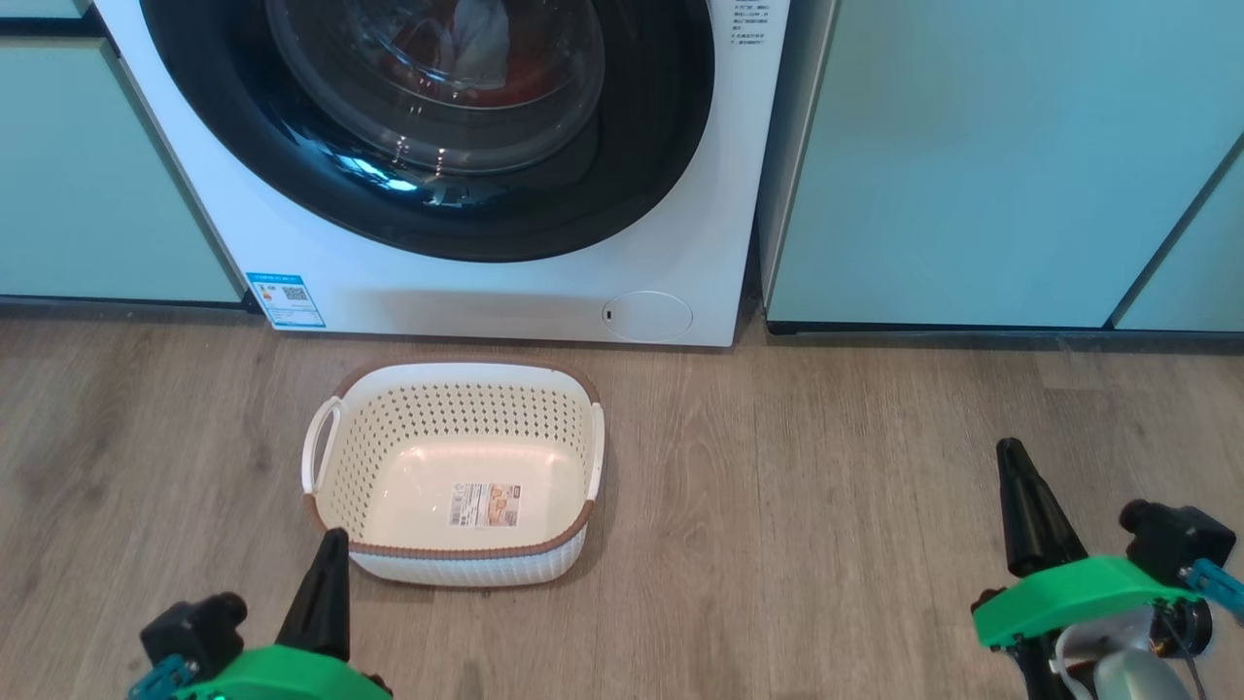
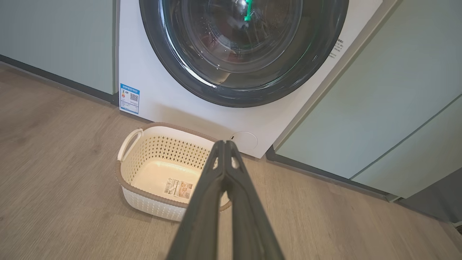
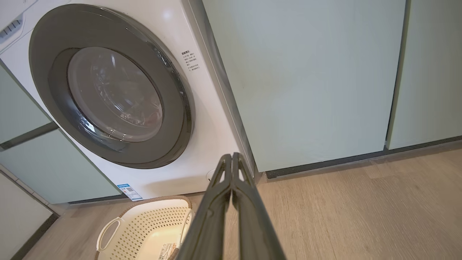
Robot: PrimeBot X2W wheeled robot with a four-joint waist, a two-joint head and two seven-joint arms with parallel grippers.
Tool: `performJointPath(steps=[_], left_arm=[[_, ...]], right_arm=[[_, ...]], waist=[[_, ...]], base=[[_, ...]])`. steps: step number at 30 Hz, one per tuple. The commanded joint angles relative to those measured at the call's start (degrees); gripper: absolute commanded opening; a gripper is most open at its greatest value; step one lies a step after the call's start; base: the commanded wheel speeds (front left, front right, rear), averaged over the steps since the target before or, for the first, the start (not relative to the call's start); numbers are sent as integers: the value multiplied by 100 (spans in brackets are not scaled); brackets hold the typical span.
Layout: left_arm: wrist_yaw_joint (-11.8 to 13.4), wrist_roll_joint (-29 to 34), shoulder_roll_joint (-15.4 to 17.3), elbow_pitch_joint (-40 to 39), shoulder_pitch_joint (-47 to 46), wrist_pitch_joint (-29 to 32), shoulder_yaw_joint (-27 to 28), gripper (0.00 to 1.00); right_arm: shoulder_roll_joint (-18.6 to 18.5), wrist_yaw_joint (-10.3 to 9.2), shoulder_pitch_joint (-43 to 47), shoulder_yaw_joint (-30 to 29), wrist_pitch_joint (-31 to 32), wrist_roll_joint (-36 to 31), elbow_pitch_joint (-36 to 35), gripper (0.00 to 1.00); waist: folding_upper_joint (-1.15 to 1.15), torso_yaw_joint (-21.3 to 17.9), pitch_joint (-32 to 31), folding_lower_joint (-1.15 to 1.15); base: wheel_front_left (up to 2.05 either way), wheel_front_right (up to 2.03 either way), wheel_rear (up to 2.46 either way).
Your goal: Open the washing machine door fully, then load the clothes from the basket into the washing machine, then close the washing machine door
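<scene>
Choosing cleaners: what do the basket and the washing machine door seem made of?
The basket: probably matte white moulded plastic, judging by its even perforations; brown rim looks woven. The washing machine door: glossy black rim, likely plastic, around clear glass showing reflections.

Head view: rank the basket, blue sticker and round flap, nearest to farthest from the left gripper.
1. Basket, on the floor just ahead and right of the left gripper.
2. Blue sticker, at the washing machine front's lower left corner.
3. Round flap, at its lower right.

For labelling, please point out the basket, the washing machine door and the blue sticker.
basket (image 1: 457,418): head view, back wall.
washing machine door (image 1: 651,126): head view, black rim.
blue sticker (image 1: 286,298): head view, centre.
</scene>
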Motion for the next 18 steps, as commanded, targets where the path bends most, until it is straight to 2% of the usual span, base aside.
performJointPath(steps=[1, 18], left_arm=[[-16, -151, 14, -175, -299, 25, 68, 0], [-41, -1236, 26, -138, -447, 319, 163, 0]], right_arm=[[-17, 1, -282, -7, 35, 175, -222, 0], [-19, 1, -323, -31, 332, 1321, -246, 0]], waist=[[0, 0, 2, 0], [0, -6, 31, 0]], base=[[0, 0, 0], [0, 0, 0]])
